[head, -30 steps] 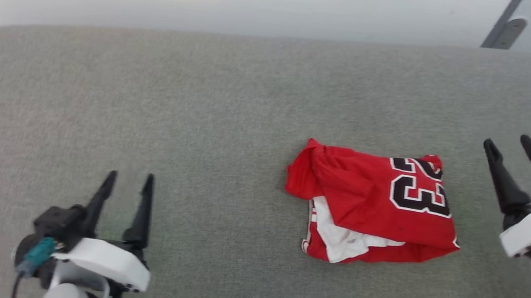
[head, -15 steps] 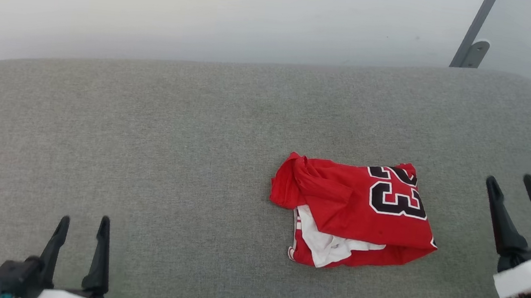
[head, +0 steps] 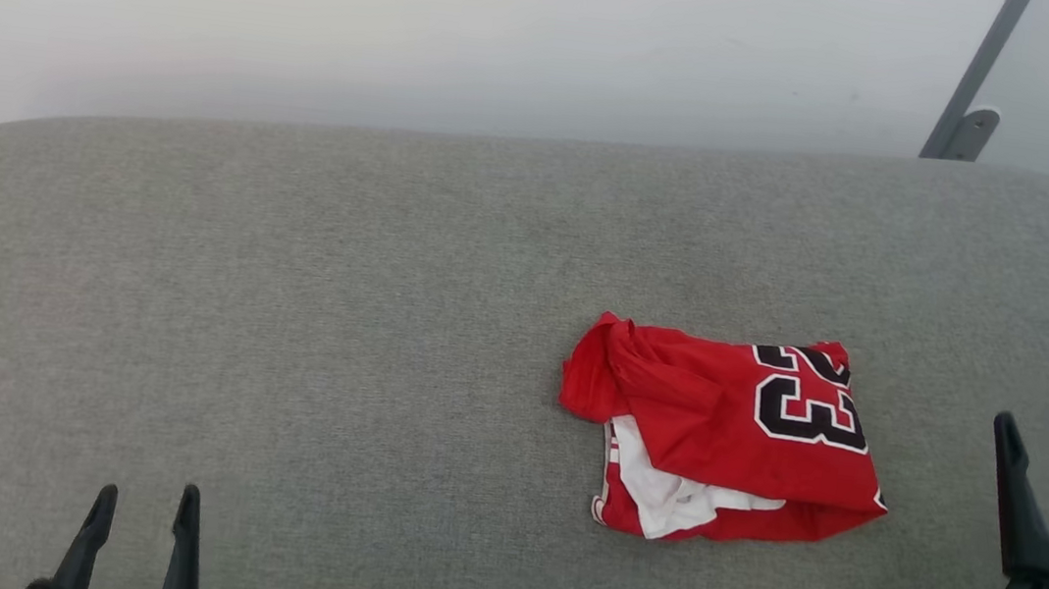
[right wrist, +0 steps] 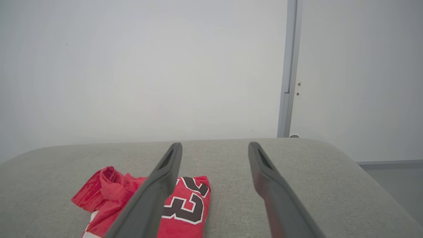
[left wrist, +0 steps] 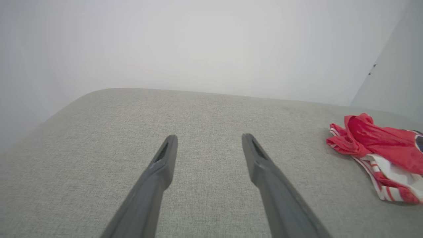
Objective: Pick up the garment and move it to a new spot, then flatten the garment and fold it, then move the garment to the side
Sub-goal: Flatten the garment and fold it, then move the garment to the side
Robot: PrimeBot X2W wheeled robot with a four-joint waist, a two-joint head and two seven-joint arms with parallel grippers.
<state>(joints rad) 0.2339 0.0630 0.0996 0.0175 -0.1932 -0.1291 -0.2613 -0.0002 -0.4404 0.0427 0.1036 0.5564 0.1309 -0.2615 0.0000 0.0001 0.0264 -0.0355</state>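
The head view's bottom edge cuts off the left pincer (head: 148, 491) below its fingers; in the right wrist view a finger of the right pincer (right wrist: 214, 143) covers part of the jersey (right wrist: 190, 205).

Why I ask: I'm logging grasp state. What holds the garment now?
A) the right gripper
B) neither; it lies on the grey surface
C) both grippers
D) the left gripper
B: the garment lies folded on the grey surface, with the left gripper and the right gripper both open and apart from it.
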